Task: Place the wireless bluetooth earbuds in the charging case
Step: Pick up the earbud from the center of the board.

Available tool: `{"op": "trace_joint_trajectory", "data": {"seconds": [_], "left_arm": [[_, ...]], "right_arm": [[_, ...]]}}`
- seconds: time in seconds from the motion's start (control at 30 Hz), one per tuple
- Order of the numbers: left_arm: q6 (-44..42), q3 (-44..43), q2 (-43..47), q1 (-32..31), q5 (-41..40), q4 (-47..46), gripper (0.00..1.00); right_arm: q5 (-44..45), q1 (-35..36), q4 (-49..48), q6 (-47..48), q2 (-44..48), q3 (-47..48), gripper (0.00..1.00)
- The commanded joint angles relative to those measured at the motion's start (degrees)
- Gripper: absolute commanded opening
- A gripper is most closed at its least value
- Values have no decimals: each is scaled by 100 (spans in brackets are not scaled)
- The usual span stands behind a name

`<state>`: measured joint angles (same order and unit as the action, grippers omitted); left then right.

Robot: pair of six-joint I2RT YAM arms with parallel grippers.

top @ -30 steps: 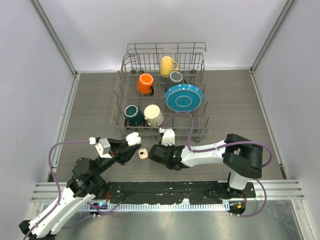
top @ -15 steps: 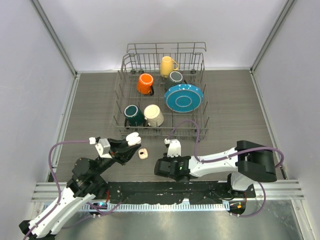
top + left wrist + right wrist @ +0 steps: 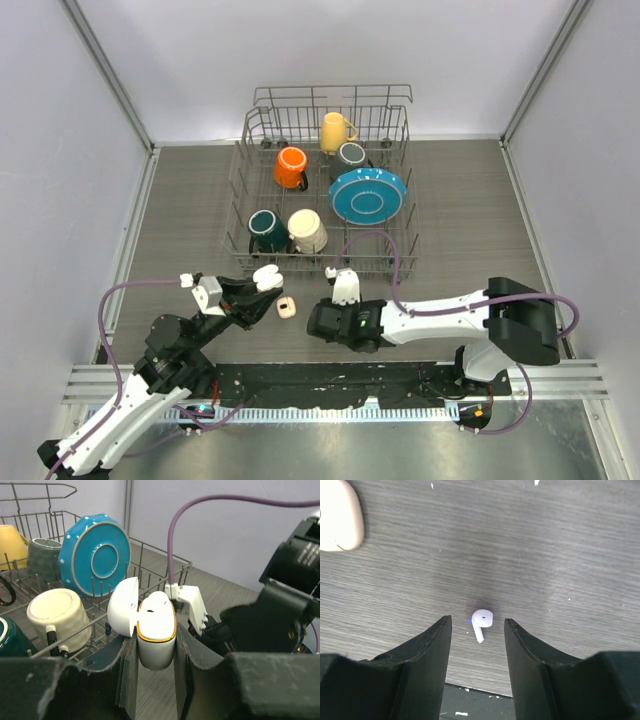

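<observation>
The left pincer grips the white charging case off the bench at near left, its lid hinged open. The right pincer stands parted above the bench. One earbud lies loose between its fingers, touching neither.

Place: probably a robot lab test cell, not a home kitchen.
Enclosure: plain pale wall panels on three sides.
Mounting: left arm and right arm sit on an aluminium rail at the tabletop's near edge.
Props: wire dish rack, orange mug, teal plate.
</observation>
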<state>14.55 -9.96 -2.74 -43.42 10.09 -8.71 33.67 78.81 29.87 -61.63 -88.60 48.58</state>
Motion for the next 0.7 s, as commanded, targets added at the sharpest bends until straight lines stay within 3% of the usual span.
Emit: {"op": "trace_joint_trajectory", "data": {"seconds": [0.0,0.23,0.67], "left_arm": [[13,-112,-7,9,-7,-140,0],[4,-94,-68,9,-16,-184,0],[13,-94,-60,9,-33,-166,0]], "right_arm": [[-500,-304,177,834,527,415,52],[-1038,-586,388,907,827,521,50],[-1249,-656,292,872,45,600,43]]}}
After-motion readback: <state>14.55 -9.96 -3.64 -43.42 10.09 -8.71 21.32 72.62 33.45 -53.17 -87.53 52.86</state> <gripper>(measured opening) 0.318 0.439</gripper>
